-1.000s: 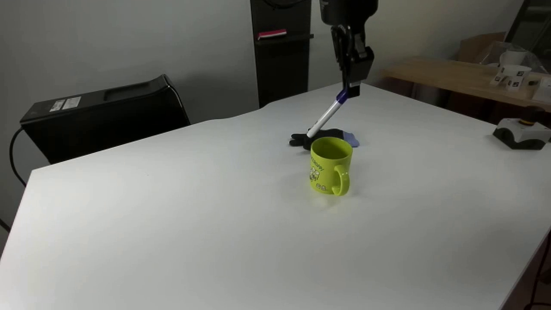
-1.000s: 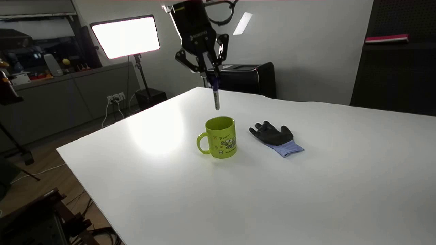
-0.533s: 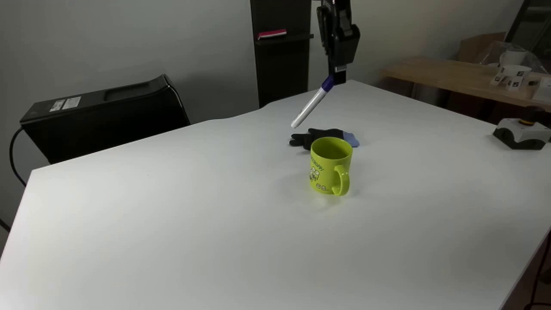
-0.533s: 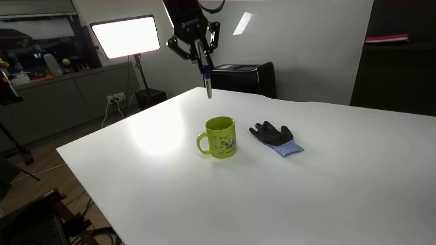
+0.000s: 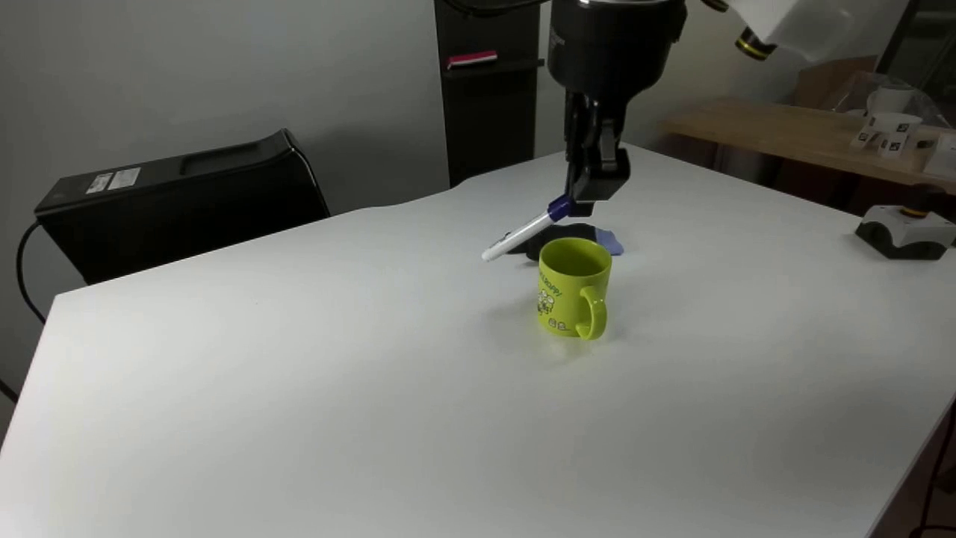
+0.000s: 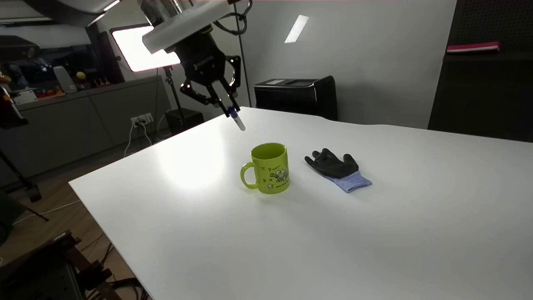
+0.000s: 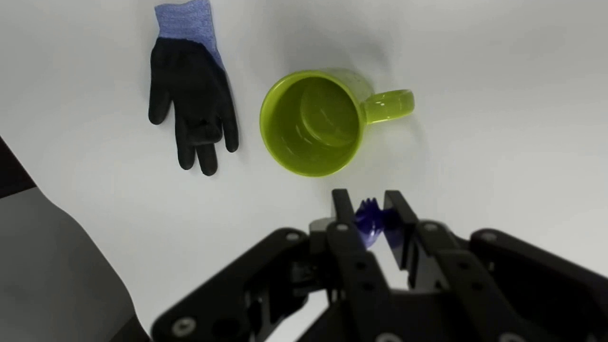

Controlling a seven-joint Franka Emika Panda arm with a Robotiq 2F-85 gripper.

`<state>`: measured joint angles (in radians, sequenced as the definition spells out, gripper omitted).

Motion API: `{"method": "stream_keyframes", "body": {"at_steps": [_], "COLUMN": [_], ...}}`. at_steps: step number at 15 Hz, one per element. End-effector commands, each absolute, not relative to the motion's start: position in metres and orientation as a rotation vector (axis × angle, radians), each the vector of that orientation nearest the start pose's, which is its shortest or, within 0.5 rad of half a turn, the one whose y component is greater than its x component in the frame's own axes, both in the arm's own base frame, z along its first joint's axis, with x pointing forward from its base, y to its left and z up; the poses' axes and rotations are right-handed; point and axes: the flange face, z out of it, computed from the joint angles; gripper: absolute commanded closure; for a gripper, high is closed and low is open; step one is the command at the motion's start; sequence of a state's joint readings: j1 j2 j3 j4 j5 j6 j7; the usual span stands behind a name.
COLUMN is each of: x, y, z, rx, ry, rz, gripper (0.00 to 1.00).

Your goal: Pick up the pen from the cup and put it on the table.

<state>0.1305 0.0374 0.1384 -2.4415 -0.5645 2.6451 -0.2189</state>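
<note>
While the green cup (image 5: 566,290) stays put in an exterior view, the tool (image 5: 572,205) sits lower than half a second ago, and the pen (image 5: 521,235) hangs from it at a flatter slant, clear of the cup. In an exterior view, the tool stands lower and nearer the view's left edge than before, the pen slanting downward, seemingly not touching the worktop (image 6: 374,233); the glove (image 6: 336,167) lies unmoved, apart from the cup. In the wrist view, the tool pinches the pen's purple end outside the cup's rim. The lift looks done, then, and lowering seems underway; release presumably remains.
</note>
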Motion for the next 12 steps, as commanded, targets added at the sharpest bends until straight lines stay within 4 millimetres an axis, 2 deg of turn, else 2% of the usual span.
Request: {"method": "stream_keyframes", "body": {"at_steps": [1,4,7,9,12], "x": [0.424,0.388,0.362,0.352,0.347], "y": [0.145,0.154,0.163,0.165,0.160], "z": [0.293,0.264,0.239,0.226,0.213], "rx": [-3.107,-3.113,-3.066,-3.046,-3.039], "ry": [-1.579,-1.646,-1.684,-1.724,-1.753], "rz": [-0.418,-0.312,-0.216,-0.140,-0.078], "gripper": [0.95,0.95,0.95,0.95,0.95]}}
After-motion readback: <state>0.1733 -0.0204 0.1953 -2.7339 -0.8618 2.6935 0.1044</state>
